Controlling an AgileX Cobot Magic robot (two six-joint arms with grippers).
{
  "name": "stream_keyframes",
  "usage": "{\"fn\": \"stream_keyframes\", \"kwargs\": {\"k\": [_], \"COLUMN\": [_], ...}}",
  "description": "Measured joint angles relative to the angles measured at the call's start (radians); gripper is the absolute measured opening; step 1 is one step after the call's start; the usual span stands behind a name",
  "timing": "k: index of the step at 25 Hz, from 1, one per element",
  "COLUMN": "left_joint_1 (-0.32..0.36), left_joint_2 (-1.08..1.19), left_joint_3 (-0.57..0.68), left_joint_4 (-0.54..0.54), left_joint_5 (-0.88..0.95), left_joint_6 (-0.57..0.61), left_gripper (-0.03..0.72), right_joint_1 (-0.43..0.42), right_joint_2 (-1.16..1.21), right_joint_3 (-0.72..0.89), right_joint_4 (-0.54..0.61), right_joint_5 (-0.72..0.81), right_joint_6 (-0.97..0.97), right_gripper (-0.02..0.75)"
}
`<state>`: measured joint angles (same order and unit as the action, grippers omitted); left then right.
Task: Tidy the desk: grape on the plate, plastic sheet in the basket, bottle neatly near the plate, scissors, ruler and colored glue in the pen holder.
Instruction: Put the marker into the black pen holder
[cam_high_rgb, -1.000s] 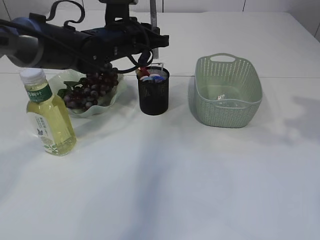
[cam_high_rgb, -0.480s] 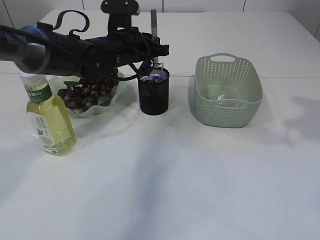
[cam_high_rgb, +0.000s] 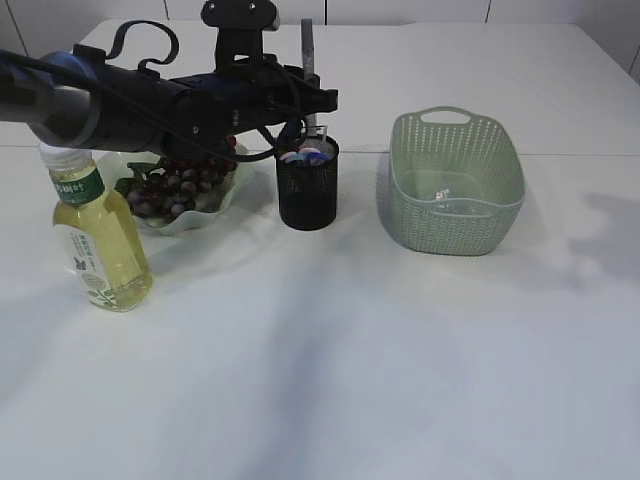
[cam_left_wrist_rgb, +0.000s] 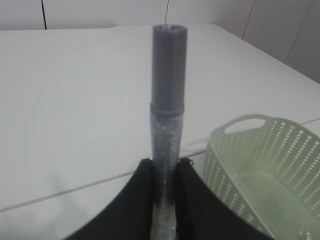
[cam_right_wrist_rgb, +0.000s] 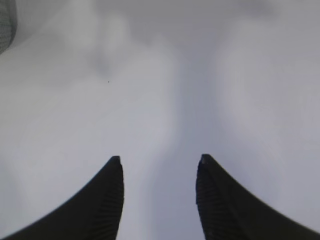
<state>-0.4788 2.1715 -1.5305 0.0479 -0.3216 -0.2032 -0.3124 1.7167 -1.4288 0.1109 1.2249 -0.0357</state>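
Your left gripper is clamped on the glitter glue stick, which stands upright between its black fingers directly above the black mesh pen holder, where coloured items already sit. Your right gripper hangs with its jaws parted and nothing between them over bare white table. Left of the holder you see the grapes on the plate, nearer and further left the yellow bottle standing upright, and to the right the green basket with a clear plastic sheet inside.
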Motion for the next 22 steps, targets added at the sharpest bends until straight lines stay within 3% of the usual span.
{"fn": "stream_keyframes", "kwargs": {"k": [17,22], "left_joint_1": [0.0,0.0], "left_joint_2": [0.0,0.0], "left_joint_3": [0.0,0.0], "left_joint_4": [0.0,0.0], "left_joint_5": [0.02,0.02], "left_joint_6": [0.0,0.0], "left_gripper": [0.108,0.147], "right_joint_1": [0.0,0.0], "right_joint_2": [0.0,0.0], "right_joint_3": [0.0,0.0], "right_joint_4": [0.0,0.0], "right_joint_5": [0.0,0.0], "right_joint_6": [-0.004,-0.004], "right_gripper": [0.379,0.379]}}
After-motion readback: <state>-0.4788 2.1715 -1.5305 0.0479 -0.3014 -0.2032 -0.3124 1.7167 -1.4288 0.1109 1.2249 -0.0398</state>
